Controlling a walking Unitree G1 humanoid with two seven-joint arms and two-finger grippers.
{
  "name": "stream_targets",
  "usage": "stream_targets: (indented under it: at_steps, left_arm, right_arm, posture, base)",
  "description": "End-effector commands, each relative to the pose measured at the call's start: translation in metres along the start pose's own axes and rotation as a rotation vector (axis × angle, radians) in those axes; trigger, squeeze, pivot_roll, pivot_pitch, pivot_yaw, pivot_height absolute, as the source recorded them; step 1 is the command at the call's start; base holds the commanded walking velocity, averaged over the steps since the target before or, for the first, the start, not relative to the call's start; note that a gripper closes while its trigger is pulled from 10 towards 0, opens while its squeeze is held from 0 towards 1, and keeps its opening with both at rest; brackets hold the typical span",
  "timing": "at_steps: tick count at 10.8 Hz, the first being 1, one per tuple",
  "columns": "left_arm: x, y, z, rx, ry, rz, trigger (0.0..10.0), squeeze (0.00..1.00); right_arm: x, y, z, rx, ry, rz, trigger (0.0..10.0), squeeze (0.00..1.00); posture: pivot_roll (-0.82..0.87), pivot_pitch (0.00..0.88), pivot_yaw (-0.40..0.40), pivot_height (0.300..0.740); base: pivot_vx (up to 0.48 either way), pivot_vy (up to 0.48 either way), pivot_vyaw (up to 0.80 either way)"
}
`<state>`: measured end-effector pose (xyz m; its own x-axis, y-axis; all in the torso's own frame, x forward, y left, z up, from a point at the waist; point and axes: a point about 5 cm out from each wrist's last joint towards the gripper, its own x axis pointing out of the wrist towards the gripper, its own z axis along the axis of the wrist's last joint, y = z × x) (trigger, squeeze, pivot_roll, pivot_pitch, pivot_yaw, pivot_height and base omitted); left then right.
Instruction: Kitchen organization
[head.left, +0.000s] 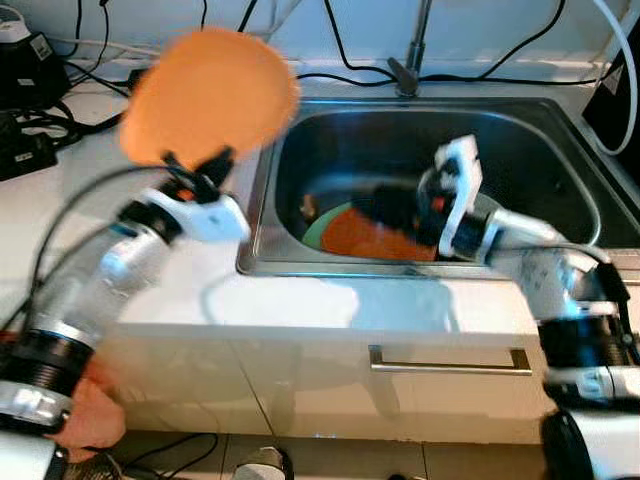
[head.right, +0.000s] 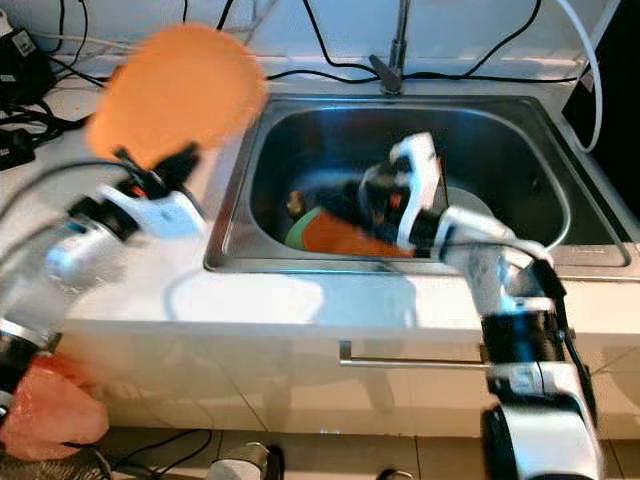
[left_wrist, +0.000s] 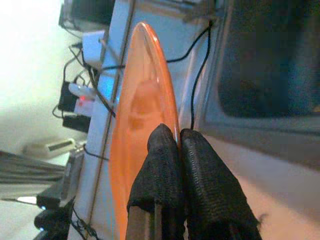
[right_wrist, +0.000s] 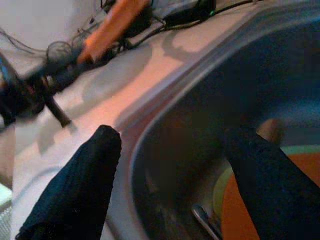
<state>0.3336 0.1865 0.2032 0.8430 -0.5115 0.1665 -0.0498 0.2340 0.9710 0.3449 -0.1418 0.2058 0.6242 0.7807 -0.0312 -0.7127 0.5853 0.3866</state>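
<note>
Orange plate (head.left: 208, 95): round, smooth, glossy, shallow; held upright and edge-on in the air over the white table (head.left: 330, 300), just left of the sink. Blurred in both eye views.

Left tool (left_wrist: 179, 137): two black, coarse-textured fingers (left_wrist: 157, 172) pressed together on the plate's rim, one on each face. Silver left arm reaches up and forward from the lower left, wrist bent upward.

Sink (head.left: 270, 205): stainless steel, rectangular basin with rounded corners, set into the table; tap (head.left: 412, 50) at its rear edge. Contents: a second orange plate (head.left: 370, 238) lying tilted near the front wall, over a pale green dish (head.left: 322, 228) of which only the edge shows; a small brownish item (head.left: 309, 207) beside them, too blurred to identify; a metal utensil (right_wrist: 206, 220) at the basin floor in the right wrist view.

Right tool (right_wrist: 170, 175): fingers spread wide apart, empty, poised over the basin's edge, above the orange plate in the sink. Right arm bends in from the right, forearm crossing the sink's front rim.

Black cables (head.left: 350, 60) trail along the back of the table; dark electrical devices (head.left: 25, 70) at far left. Drawer handle (head.left: 450, 365), metal bar, on the white cabinet front below.
</note>
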Motion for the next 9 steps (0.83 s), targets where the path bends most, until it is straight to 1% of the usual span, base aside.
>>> stream_targets:
  at_steps: [1, 2, 4, 5, 6, 9]
  left_arm:
    - [0.005, 0.0, 0.016, 0.014, -0.073, 0.056, 0.0, 0.0]
    - [0.009, -0.006, 0.021, 0.004, -0.087, 0.059, 0.0, 0.0]
    - [0.017, -0.012, 0.03, -0.014, -0.115, 0.065, 0.0, 0.0]
    - [0.024, -0.016, 0.041, -0.029, -0.148, 0.074, 0.0, 0.0]
    - [0.029, -0.017, 0.047, -0.035, -0.17, 0.084, 0.0, 0.0]
    - [0.037, -0.024, 0.06, -0.053, -0.205, 0.091, 0.0, 0.0]
  right_arm:
    - [0.001, -0.001, 0.014, 0.044, -0.068, -0.011, 10.0, 0.0]
    - [0.001, -0.002, 0.017, 0.053, -0.099, -0.03, 10.0, 0.0]
    - [0.003, -0.003, 0.021, 0.068, -0.136, -0.043, 10.0, 0.0]
    - [0.006, -0.002, 0.025, 0.083, -0.166, -0.044, 10.0, 1.0]
    - [0.007, -0.001, 0.026, 0.091, -0.177, -0.046, 10.0, 1.0]
    - [0.01, 0.003, 0.03, 0.116, -0.208, -0.025, 10.0, 1.0]
  posture:
    - [0.26, 0.075, 0.054, 0.74]
    - [0.26, 0.076, 0.053, 0.74]
    - [0.25, 0.078, 0.053, 0.74]
    - [0.25, 0.078, 0.056, 0.74]
    - [0.25, 0.078, 0.058, 0.74]
    - [0.25, 0.079, 0.059, 0.74]
  base:
    - [0.0, 0.0, 0.0]
    - [0.0, 0.0, 0.0]
    - [0.0, 0.0, 0.0]
    - [0.0, 0.0, 0.0]
    - [0.0, 0.0, 0.0]
    - [0.0, 0.0, 0.0]
